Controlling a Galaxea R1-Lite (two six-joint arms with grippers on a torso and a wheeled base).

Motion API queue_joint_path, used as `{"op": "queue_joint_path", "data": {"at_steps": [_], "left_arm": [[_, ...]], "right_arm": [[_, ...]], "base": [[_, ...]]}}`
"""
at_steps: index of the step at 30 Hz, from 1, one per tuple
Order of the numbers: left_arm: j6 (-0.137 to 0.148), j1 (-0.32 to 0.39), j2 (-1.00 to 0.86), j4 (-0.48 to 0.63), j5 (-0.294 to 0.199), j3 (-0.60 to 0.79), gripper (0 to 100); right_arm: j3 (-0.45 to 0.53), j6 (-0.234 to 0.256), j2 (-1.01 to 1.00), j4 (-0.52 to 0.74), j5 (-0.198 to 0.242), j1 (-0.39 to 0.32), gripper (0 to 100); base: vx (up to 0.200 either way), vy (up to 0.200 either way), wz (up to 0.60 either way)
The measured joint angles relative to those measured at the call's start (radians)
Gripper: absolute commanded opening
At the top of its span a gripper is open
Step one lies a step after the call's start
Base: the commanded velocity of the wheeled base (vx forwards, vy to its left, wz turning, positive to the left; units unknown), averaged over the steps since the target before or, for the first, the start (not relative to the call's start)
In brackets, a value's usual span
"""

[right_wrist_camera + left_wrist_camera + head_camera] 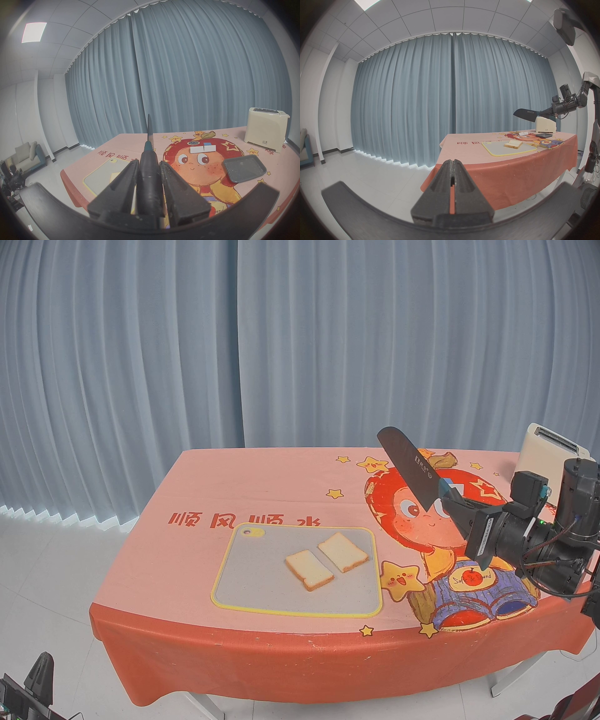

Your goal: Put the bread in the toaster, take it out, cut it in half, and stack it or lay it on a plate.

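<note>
In the head view the cutting board (250, 580) lies on the table (187, 502) with the bread already in two. The near bread half (309, 569) and the far bread half (342, 551) sit side by side on it, corners almost meeting. Off to the right, above the cloth, the right gripper (465, 510) holds the knife (409, 465) by its handle, blade raised and slanting back toward the curtain, well apart from the board. The toaster (550, 455) stands at the far right edge.

In the left wrist view the left gripper (452, 165) hangs low beyond the table's left end, jaws pressed together on nothing.

In the right wrist view the jaws pinch the knife handle from both sides, blade edge-on ahead. A dark tray (244, 168) — I take it for the plate — lies bare in front of the toaster.

The cut looks done, so the step in hand is likely parting with the knife. Carry it away from the halves, lower it flat onto bare cloth clear of the tray, and let go only once it rests. The halves will likely crush easily — pinch each lightly by its crust.
</note>
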Motion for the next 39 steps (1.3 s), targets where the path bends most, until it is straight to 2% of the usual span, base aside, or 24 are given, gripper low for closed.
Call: {"op": "queue_joint_path", "data": {"at_steps": [14,33,39], "left_arm": [[0.0,0.0,0.0,0.0,0.0,0.0,0],[0.0,0.0,0.0,0.0,0.0,0.0,0],[0.0,0.0,0.0,0.0,0.0,0.0,0]], "right_arm": [[-0.003,0.003,0.002,0.0,0.014,-0.043,0],[-0.003,0.003,0.005,0.0,0.015,-0.053,0],[-0.005,0.003,0.011,-0.001,0.015,-0.081,0]], "base": [[0.0,0.0,0.0],[0.0,0.0,0.0],[0.0,0.0,0.0]]}}
